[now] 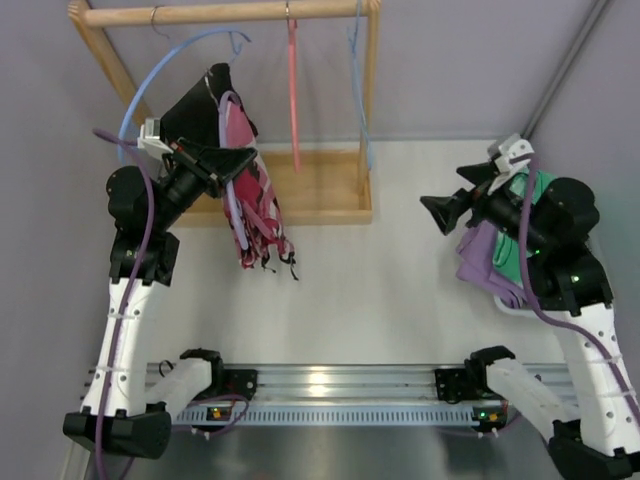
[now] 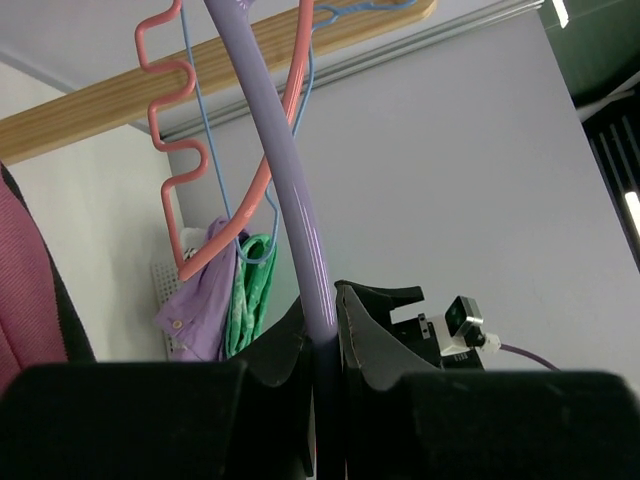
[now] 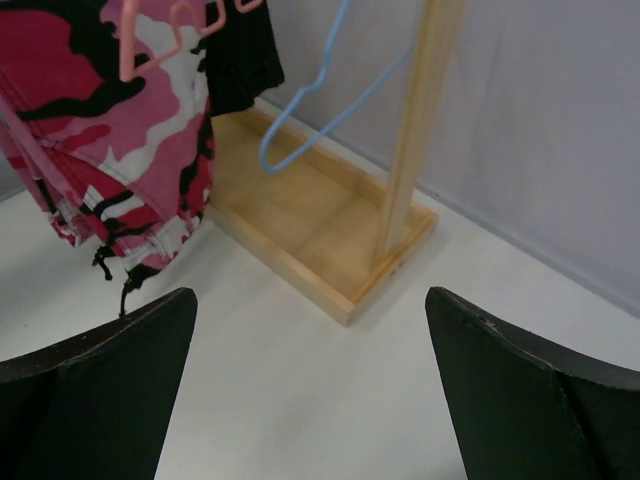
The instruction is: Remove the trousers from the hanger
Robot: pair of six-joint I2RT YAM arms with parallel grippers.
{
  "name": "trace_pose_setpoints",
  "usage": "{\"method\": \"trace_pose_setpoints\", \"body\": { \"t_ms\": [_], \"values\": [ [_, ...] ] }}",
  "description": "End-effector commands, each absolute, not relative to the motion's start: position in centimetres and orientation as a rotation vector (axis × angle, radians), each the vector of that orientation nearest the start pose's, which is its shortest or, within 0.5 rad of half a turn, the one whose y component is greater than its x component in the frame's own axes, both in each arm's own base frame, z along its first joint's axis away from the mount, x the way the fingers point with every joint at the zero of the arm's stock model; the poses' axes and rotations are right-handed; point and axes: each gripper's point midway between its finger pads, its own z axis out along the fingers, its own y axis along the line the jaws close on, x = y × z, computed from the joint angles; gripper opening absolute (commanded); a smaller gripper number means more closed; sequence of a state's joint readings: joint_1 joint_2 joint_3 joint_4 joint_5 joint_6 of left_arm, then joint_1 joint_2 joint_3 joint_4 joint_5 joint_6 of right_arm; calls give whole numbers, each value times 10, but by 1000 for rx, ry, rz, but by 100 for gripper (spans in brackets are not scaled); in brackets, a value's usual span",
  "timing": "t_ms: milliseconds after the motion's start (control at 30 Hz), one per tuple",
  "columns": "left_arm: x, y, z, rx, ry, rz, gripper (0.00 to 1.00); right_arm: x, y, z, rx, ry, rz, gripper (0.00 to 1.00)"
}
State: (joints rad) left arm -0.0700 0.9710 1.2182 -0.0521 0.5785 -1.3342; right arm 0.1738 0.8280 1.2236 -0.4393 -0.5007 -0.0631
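Observation:
The trousers (image 1: 262, 215), magenta-pink with black and white blotches and dark strings, hang from the lilac hanger (image 1: 232, 195) in front of the wooden rack. My left gripper (image 1: 237, 165) is shut on the hanger. In the left wrist view its fingers clamp the lilac bar (image 2: 292, 180) at the gripper (image 2: 325, 322), and a pink strip of the trousers (image 2: 25, 280) shows at the left edge. My right gripper (image 1: 440, 212) is open and empty, apart to the right. In the right wrist view the gripper (image 3: 310, 380) hovers over the white table, with the trousers (image 3: 110, 130) at the upper left.
The wooden rack (image 1: 225, 12) with its tray base (image 1: 320, 190) holds a plain black garment (image 1: 195, 110), a salmon hanger (image 1: 293, 90) and light-blue hangers (image 1: 357, 90). A lilac and green-and-white cloth pile (image 1: 490, 255) lies under my right arm.

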Motion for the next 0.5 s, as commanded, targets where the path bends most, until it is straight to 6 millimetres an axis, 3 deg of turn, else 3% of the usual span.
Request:
{"method": "trace_pose_setpoints", "body": {
  "t_ms": [0, 67, 100, 133, 167, 200, 267, 300, 367, 467],
  "values": [
    [229, -143, 567, -203, 1206, -1543, 0, 271, 152, 427, -564, 1419, 429, 99],
    [227, -144, 569, -215, 1206, -1566, 0, 267, 177, 436, -580, 1352, 438, 99],
    [227, -144, 569, -217, 1206, -1572, 0, 271, 185, 427, -577, 1356, 428, 99],
    [227, -144, 570, -221, 1205, -1577, 0, 262, 204, 425, -615, 1332, 466, 100],
    [226, -144, 573, -225, 1203, -1591, 0, 259, 214, 434, -623, 1263, 472, 99],
    [225, -144, 575, -228, 1202, -1600, 0, 258, 227, 415, -658, 1284, 486, 99],
    [226, -145, 578, -242, 1206, -1630, 0, 249, 246, 422, -673, 1195, 509, 99],
    [223, -145, 586, -232, 1193, -1634, 0, 255, 250, 408, -670, 1209, 467, 99],
    [222, -145, 592, -231, 1187, -1650, 0, 243, 275, 409, -729, 1115, 436, 99],
    [216, -145, 605, -215, 1164, -1669, 0, 229, 303, 394, -781, 1067, 403, 99]
  ]
}}
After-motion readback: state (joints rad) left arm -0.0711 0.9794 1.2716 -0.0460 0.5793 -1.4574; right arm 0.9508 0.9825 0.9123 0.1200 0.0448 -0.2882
